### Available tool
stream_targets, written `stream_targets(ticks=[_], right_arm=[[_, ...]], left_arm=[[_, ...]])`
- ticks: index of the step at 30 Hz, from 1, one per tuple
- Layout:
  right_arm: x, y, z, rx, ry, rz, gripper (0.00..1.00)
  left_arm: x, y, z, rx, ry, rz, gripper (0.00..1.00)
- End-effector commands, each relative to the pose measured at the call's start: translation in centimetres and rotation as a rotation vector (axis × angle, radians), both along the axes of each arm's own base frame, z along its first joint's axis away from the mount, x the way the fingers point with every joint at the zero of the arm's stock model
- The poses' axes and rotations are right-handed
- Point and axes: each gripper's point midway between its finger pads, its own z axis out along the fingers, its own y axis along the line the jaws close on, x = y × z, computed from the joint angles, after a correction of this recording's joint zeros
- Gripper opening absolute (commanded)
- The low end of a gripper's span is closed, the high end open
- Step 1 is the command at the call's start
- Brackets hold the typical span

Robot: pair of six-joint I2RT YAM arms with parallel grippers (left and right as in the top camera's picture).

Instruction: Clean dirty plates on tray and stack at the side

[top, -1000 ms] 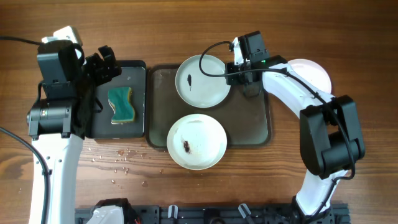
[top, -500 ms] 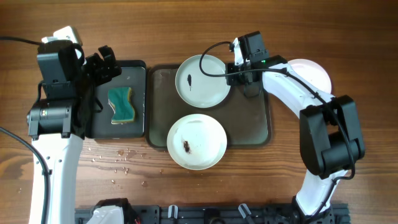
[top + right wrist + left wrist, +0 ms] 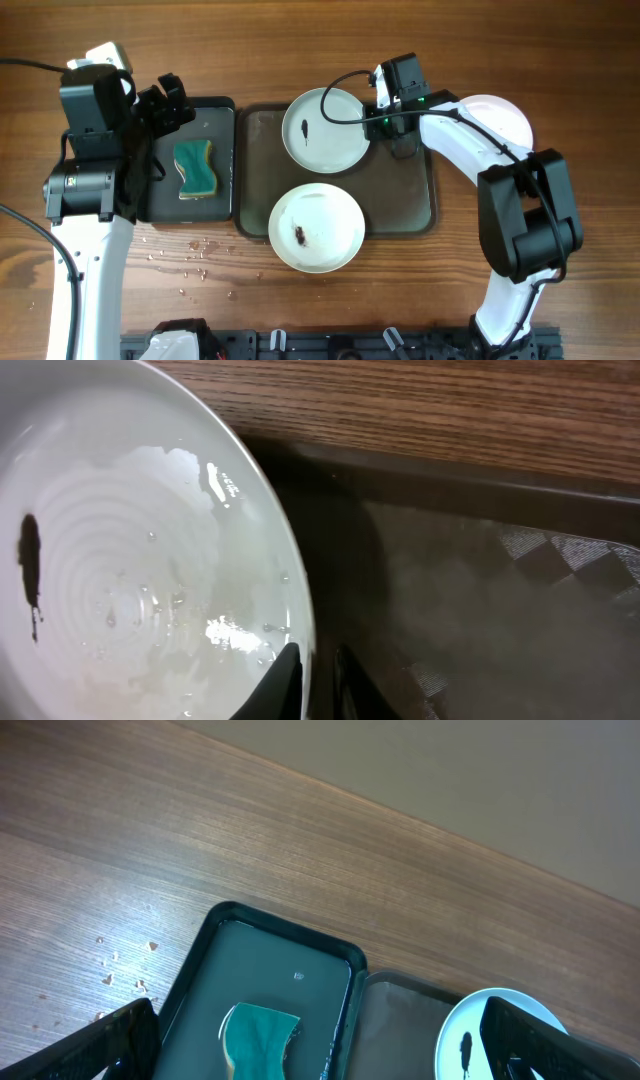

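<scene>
Upper plate — top centre of frame, on tray. Right gripper straddles its right rim; whether it is clamped cannot be told. Left gripper spread wide. Advice — seat rim deep before lifting; surface looks wet.

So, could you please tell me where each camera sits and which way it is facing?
Overhead: fixed above the table, looking straight down at the tray, rear plate, front plate and sponge; both arms show.
Left wrist: on the left arm, looking obliquely across the table at the sponge in the black tray; the open left jaws fill the bottom corners.
Right wrist: on the right arm, close above the rear plate, the right jaws straddling its rim.
Shared: all three show the rear plate's dark smear.
</scene>
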Motion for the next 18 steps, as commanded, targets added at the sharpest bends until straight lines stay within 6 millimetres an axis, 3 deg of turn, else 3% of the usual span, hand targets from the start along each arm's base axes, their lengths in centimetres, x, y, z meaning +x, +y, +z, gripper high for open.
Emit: stream_targets(ticks=[1, 6, 11, 18], right_arm=[[-0.4, -0.4, -1.2, -0.031, 0.022, -0.014, 0.12], [-0.5, -0.4, -1.7, -0.034, 0.032, -0.014, 0.13], [-0.5, -0.3, -1.8, -0.031, 0.033, -0.012, 0.13], [-0.5, -0.3, -1.8, -0.031, 0.032, -0.012, 0.06]], left_arm=[[-0.1, 0.3, 0.0, 0.008, 0.001, 0.011, 1.0], [0.0, 0.3, 0.0, 0.009, 0.0, 0.011, 1.0], [1.0, 0.8, 1.6, 0.025, -0.075, 0.029, 1.0], [-0.2, 0.7, -0.2, 0.02, 0.013, 0.028, 1.0]])
